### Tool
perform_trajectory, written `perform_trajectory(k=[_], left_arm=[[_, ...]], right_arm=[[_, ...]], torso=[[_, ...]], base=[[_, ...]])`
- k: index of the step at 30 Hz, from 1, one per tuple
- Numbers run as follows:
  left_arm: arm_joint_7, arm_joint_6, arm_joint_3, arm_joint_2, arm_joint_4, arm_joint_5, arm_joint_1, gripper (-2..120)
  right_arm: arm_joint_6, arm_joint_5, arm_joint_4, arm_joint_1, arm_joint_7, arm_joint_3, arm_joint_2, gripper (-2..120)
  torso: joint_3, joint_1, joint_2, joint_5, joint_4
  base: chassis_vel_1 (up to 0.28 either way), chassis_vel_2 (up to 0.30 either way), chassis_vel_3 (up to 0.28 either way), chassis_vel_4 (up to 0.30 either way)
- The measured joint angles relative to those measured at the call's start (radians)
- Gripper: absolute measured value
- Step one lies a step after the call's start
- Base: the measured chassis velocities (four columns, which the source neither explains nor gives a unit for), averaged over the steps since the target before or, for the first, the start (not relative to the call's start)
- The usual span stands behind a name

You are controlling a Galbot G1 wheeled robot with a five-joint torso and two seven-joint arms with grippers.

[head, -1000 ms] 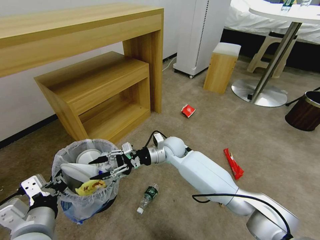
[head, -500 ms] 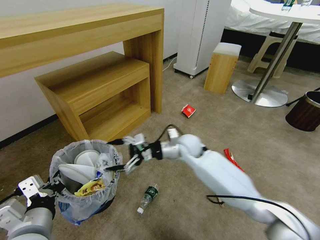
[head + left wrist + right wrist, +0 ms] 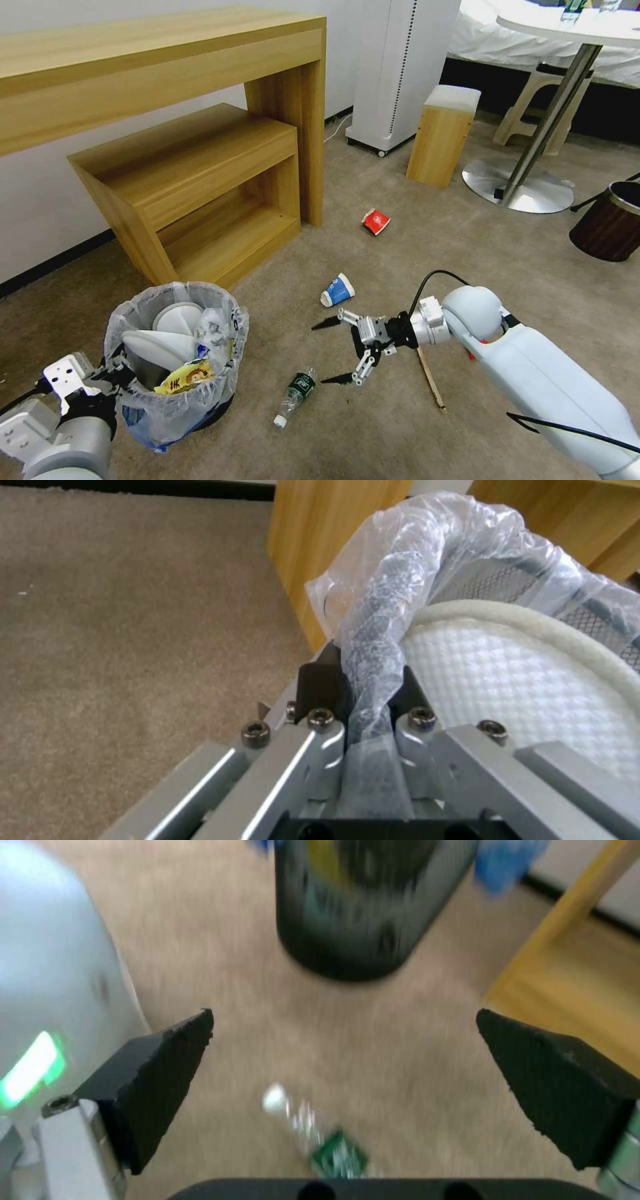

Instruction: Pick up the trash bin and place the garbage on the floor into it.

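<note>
At the near left, the left gripper is clamped on the bag-covered rim of the small round black trash bin lined with crinkly translucent plastic; in the left wrist view its two dark fingers pinch a twisted fold of the liner between them. The bin sits on the beige short-pile carpet, just in front of the low light-wood shelf unit that stands under the long light-wood desk. Inside the bin lie white slippers with a quilted sole, and a yellow wrapper rests on top at the near side.

To the right of the bin, a clear plastic bottle with a green label lies on its side on the carpet, white cap toward the near left. Farther off, a blue paper cup lies tipped over, and beyond it a crushed red paper cup.

The right gripper hovers well above the carpet between the blue cup and the bottle, its black-tipped fingers spread wide apart with nothing between them. The right wrist view looks past those spread fingertips at the bottle lying below and the dark bin beyond. Just right of the gripper, a thin wooden stick lies on the carpet, partly under the white forearm.

Far right, a brown wood-grain bin with a metal rim stands near the round chrome base of a table.
</note>
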Motion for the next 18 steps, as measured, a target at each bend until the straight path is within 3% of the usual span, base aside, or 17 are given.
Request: perform_trajectory(k=[5, 9, 18], left_arm=[[-0.001, -0.005, -0.009, -0.002, 0.000, -0.001, 0.003, 3], [-0.002, -0.010, -0.014, -0.007, 0.000, -0.004, 0.003, 3], [-0.004, -0.014, -0.021, -0.008, 0.000, -0.011, -0.002, 3]], right_arm=[[0.040, -0.108, -0.134, 0.045, -0.007, -0.054, 0.052, 100], [0.077, -0.223, -0.313, 0.089, -0.008, -0.124, 0.168, 100], [0.110, -0.321, -0.541, 0.127, -0.010, -0.152, 0.343, 100]], torso=[[0.000, 0.000, 0.000, -0.0001, 0.0001], [0.000, 0.000, 0.000, -0.0003, 0.0000], [0.000, 0.000, 0.000, 0.0000, 0.0002]], base=[[0.000, 0.000, 0.000, 0.000], [0.000, 0.000, 0.000, 0.000], [0.000, 0.000, 0.000, 0.000]])
